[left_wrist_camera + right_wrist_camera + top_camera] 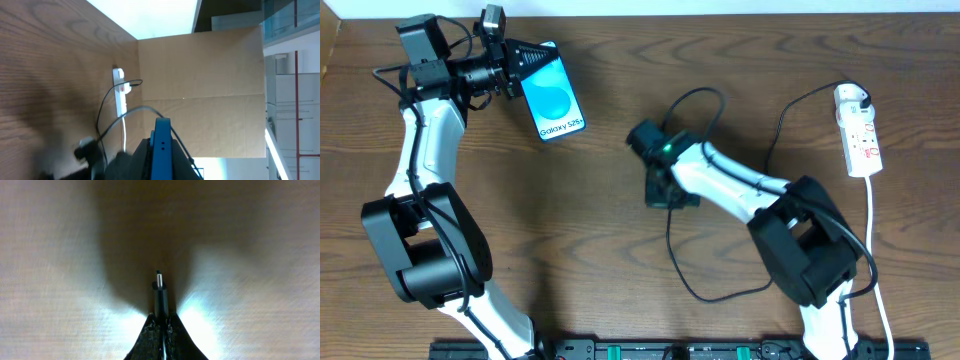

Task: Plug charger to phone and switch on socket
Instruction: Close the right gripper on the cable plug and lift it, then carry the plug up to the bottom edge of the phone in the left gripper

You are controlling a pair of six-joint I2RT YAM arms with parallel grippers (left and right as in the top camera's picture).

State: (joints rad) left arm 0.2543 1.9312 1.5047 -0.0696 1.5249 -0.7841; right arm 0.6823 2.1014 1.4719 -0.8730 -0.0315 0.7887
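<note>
The phone (555,100), blue screen up, is held off the top-left of the table by one end in my left gripper (525,58), which is shut on it. In the left wrist view the phone (162,131) shows edge-on between the jaws of the left gripper (162,152). My right gripper (670,190) sits mid-table, pointing down. It is shut on the charger (159,287), whose small connector tip sticks out past the right gripper (162,322) just above the wood. The charger's black cable (718,96) loops to its white plug head (850,98) in the socket (860,135) at the far right.
The socket's white cord (873,240) runs down the right side toward the table's front edge. A second cable loop (705,295) lies near the right arm's base. A cardboard wall (200,100) stands behind the socket (119,92) in the left wrist view.
</note>
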